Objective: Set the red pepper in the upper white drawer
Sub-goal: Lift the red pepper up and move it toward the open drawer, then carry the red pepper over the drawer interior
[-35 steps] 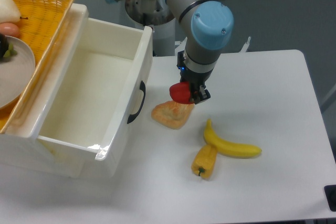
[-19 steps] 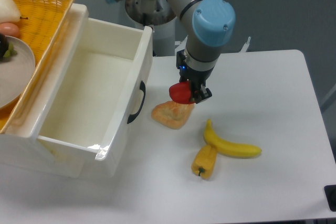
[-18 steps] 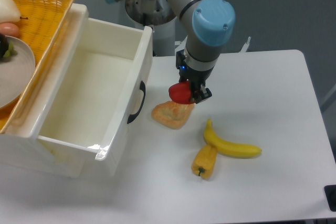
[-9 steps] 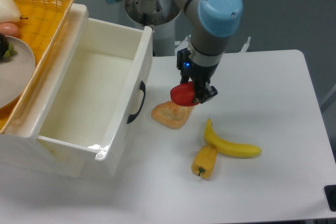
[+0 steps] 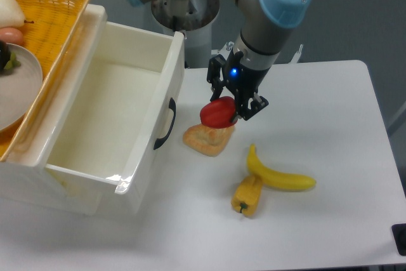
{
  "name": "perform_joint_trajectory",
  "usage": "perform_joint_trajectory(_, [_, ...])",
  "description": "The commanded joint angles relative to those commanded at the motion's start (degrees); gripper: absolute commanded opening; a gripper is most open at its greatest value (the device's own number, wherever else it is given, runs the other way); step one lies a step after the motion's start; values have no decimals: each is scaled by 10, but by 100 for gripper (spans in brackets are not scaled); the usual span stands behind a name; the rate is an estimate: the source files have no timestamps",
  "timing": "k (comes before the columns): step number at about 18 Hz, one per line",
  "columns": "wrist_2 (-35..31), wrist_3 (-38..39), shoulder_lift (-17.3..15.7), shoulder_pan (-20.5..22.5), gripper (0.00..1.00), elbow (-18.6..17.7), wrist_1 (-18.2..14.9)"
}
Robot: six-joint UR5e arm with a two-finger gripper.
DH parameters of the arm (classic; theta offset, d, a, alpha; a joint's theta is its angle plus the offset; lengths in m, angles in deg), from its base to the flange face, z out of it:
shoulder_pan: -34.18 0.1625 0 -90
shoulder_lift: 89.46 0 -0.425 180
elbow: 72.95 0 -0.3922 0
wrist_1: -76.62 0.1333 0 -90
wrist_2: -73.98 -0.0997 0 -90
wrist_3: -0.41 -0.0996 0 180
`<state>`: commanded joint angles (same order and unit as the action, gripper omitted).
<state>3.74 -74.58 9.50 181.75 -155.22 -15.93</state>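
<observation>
above the table (image 5: 330, 106), gripper (image 5: 229, 107) clamps the red pepper (image 5: 216, 112) beside the open drawer (image 5: 111, 112); a loose pinch risks dropping it short of the rim.

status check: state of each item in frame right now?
pincer: shut on the red pepper
red pepper: held, lifted above the pastry
upper white drawer: pulled open, nothing visible inside
pastry: flat on table
banana: lying on table
yellow pepper: lying on table, touching banana
yellow basket: holds a plate and fruit
</observation>
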Motion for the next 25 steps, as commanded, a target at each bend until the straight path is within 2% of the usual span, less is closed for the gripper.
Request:
perform_joint_trajectory(11, [113, 142, -47, 8, 41, -1, -2])
perform_joint_trajectory(14, [119, 174, -56, -2, 41, -7, -4])
perform_joint_trajectory(20, [107, 173, -76, -27, 41, -20, -5])
perform_joint_trajectory(25, [94, 180, -82, -44, 41, -18, -26])
